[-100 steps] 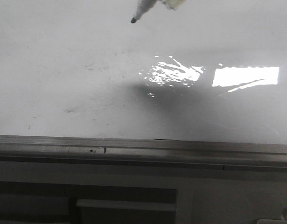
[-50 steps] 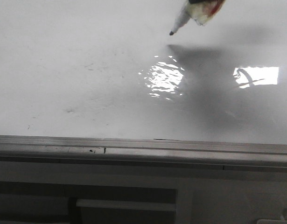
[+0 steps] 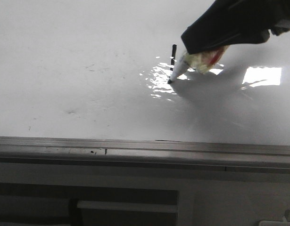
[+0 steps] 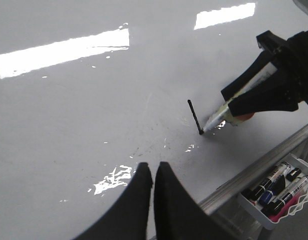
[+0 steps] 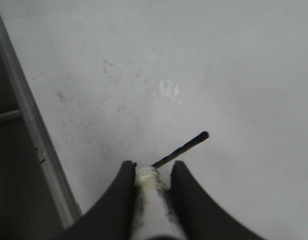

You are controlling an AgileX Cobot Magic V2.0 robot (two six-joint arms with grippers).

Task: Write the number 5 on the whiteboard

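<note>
The whiteboard (image 3: 64, 56) is glossy white with faint smudges and glare; it also fills the left wrist view (image 4: 68, 100) and the right wrist view (image 5: 219, 60). One short black stroke of the number 5 (image 3: 173, 54) is on it, also seen in the left wrist view (image 4: 194, 115) and the right wrist view (image 5: 186, 147). My right gripper (image 3: 201, 49) is shut on a white marker (image 3: 180, 70), whose tip touches the board at the stroke's lower end. In the right wrist view the marker (image 5: 151, 200) sits between the fingers. My left gripper (image 4: 152, 170) is shut and empty above the board.
A grey metal edge strip (image 3: 145, 148) runs along the board's near side. In the left wrist view a small white tray (image 4: 281, 197) with several spare markers hangs beyond the board's edge.
My right gripper came down and toward the camera with the marker. Its tip met the board and drew a short vertical black stroke that was not there before.
</note>
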